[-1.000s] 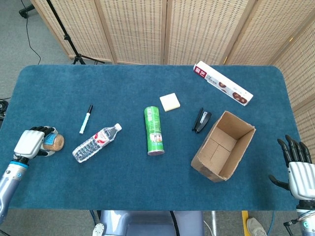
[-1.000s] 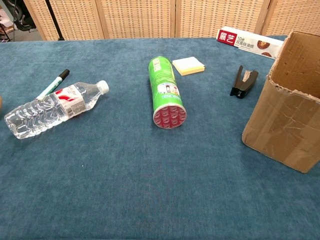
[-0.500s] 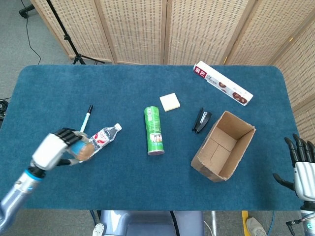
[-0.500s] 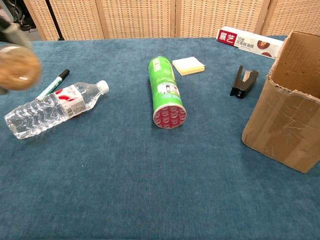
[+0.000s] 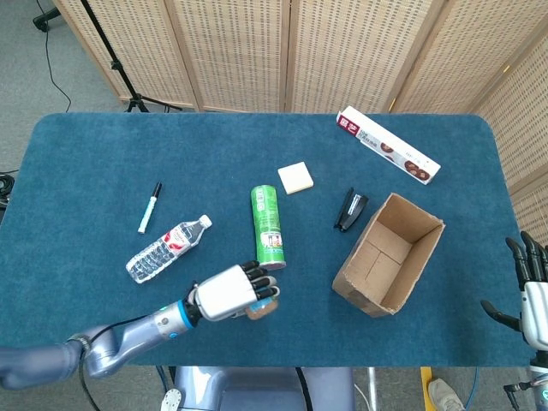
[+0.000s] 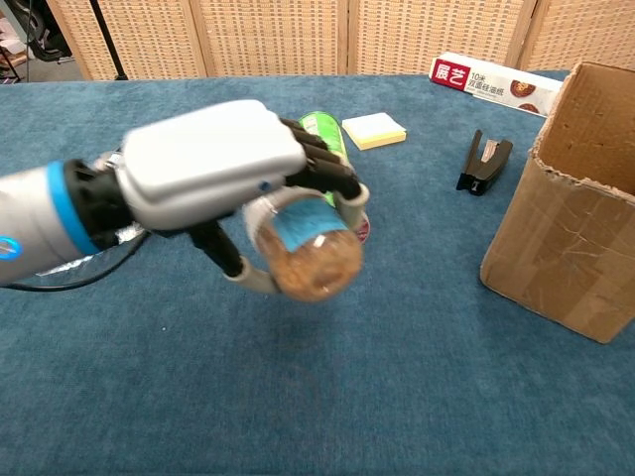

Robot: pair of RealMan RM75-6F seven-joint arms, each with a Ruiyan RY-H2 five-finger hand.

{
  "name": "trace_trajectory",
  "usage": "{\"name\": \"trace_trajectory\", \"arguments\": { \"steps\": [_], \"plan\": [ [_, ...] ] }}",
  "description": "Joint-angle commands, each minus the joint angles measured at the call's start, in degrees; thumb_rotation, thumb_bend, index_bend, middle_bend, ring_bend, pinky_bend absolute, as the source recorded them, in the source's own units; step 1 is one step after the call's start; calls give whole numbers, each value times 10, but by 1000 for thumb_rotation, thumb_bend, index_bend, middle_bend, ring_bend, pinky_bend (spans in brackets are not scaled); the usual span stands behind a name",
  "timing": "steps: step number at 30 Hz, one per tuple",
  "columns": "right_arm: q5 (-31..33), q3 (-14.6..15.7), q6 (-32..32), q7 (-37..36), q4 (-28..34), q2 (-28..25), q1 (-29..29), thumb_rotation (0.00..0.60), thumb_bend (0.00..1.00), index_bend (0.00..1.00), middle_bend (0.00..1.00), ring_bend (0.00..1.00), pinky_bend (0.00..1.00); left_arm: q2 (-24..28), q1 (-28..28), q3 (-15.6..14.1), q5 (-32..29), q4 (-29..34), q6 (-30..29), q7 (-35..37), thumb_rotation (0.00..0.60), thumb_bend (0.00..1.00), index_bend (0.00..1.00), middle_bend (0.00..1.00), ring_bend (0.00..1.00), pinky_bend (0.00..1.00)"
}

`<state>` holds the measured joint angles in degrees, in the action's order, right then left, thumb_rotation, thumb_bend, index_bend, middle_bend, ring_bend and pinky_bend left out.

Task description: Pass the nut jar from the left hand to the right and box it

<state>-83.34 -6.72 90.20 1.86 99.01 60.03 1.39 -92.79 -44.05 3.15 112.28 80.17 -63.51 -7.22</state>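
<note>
My left hand grips the nut jar, a small clear jar of brown nuts with a blue label, held above the table's front middle. The jar's bottom end faces the chest camera. The open cardboard box stands at the right, tilted with its mouth up. My right hand hangs at the far right edge of the head view, beyond the table's corner, fingers spread and holding nothing. The chest view does not show it.
A green chip can lies just behind the left hand. A water bottle and a marker lie to the left. Sticky notes, a black stapler and a long white box lie behind the cardboard box.
My left hand has swept with the jar from the table's left edge toward the front middle, past the water bottle. The right hand has risen slightly.
</note>
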Motion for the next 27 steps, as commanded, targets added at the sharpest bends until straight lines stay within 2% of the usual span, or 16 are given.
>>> {"name": "trace_trajectory", "arguments": {
  "steps": [1,4,5,6,8,9,10,11,13,15,22,25,27],
  "plan": [
    [1,0,-2,-1,0,0,0,600,0,5,0,0,0,-31,-22,-4,10,-26,10,3,600,197,759,624,490,496],
    [5,-2,-6,-4,-1,-2,2,600,0,5,0,0,0,-59,-39,-11,7,-54,37,-15,600,133,758,621,489,496],
    [5,-2,-7,-5,-1,-2,2,600,0,5,0,0,0,-63,-40,-13,0,-57,41,-17,600,81,729,590,481,496],
    [6,-2,-7,-5,-1,-2,2,600,0,5,0,0,0,-64,-39,-14,-6,-56,44,-19,600,35,659,513,447,496],
    [7,-3,-8,-6,-1,-3,2,600,0,5,0,0,0,-62,-39,-17,-17,-50,52,-21,600,0,459,282,305,485],
    [8,-3,-9,-6,-1,-3,2,600,0,5,0,0,0,-59,-38,-19,-28,-43,59,-21,600,0,332,140,182,440],
    [8,-3,-10,-5,-1,-3,3,600,0,5,0,0,0,-56,-37,-19,-37,-35,64,-22,600,0,225,46,80,376],
    [8,-3,-10,-5,-1,-3,3,600,0,5,0,0,0,-52,-36,-19,-44,-27,67,-21,600,0,166,12,33,326],
    [8,-3,-10,-5,-1,-3,3,600,0,5,0,0,0,-46,-34,-19,-53,-14,65,-18,600,0,48,0,0,225],
    [8,-2,-10,-3,-1,-2,3,600,0,5,0,0,0,-38,-30,-20,-58,0,56,-13,600,0,8,0,0,182],
    [6,-2,-7,1,-1,-1,2,600,0,5,0,0,0,8,-13,-28,-58,47,-1,28,600,0,0,0,0,151],
    [-3,-2,1,2,-1,0,0,600,0,5,0,0,0,81,29,-22,-79,72,-76,49,600,0,0,0,0,151],
    [-11,0,6,1,-3,1,0,600,0,5,0,0,0,117,52,-23,-94,83,-104,63,600,0,0,0,0,149]
  ]
}}
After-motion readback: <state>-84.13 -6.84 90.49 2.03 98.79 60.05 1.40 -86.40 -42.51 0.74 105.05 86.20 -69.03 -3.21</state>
